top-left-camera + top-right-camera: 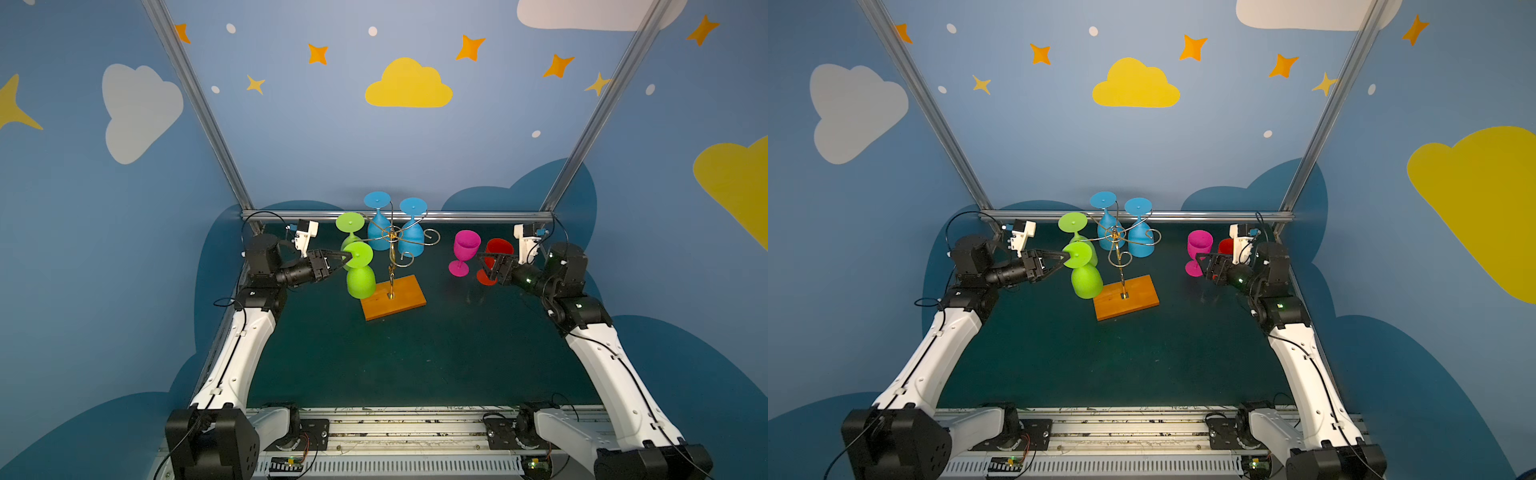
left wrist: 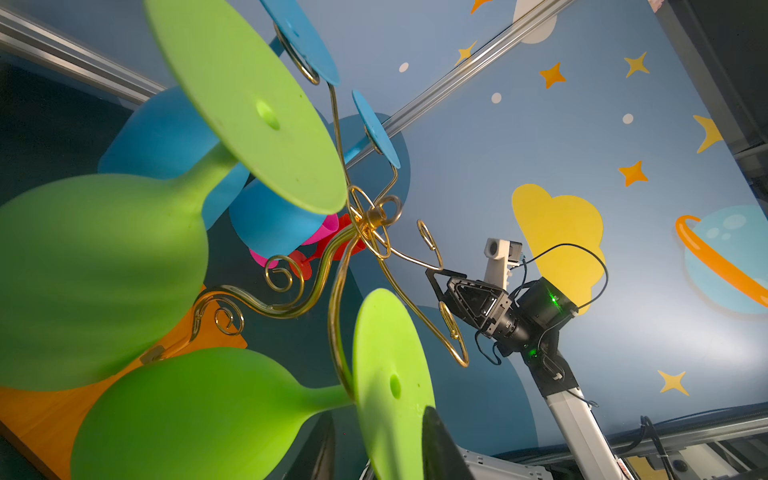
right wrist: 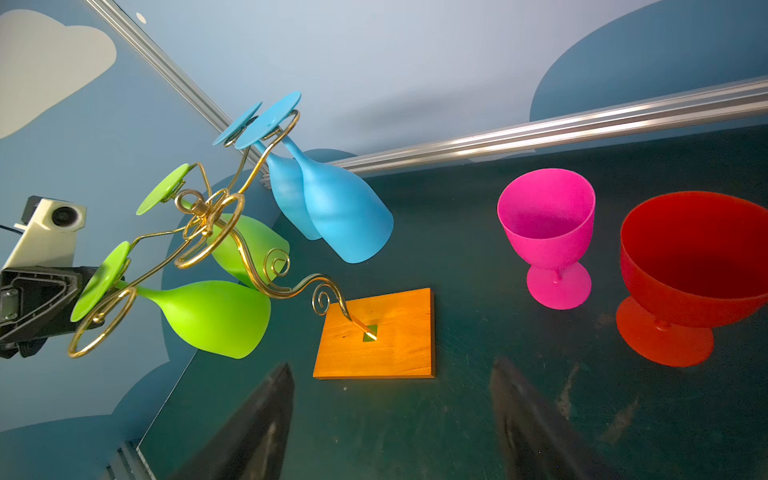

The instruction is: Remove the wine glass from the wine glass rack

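Observation:
The wine glass rack (image 1: 392, 297) (image 1: 1126, 297) (image 3: 374, 332) is a gold wire stand on an orange wooden base, mid-table in both top views. Its nearest left arm holds a lime green wine glass (image 1: 360, 282) (image 1: 1086, 280) (image 2: 199, 415) (image 3: 208, 316) hanging upside down by its foot. My left gripper (image 1: 349, 259) (image 1: 1068, 259) (image 2: 378, 415) is open and straddles that foot, one finger on each side; a gap shows on the stem side. A second green glass (image 1: 350, 222) and two blue glasses (image 1: 378, 235) hang further back. My right gripper (image 1: 484, 268) (image 3: 392, 370) is open and empty, right of the rack.
A pink glass (image 1: 465, 249) (image 3: 546, 216) and a red glass (image 1: 498, 249) (image 3: 698, 257) stand upright on the dark green table, right of the rack and beside my right gripper. An aluminium rail (image 1: 395, 215) runs along the table's back edge.

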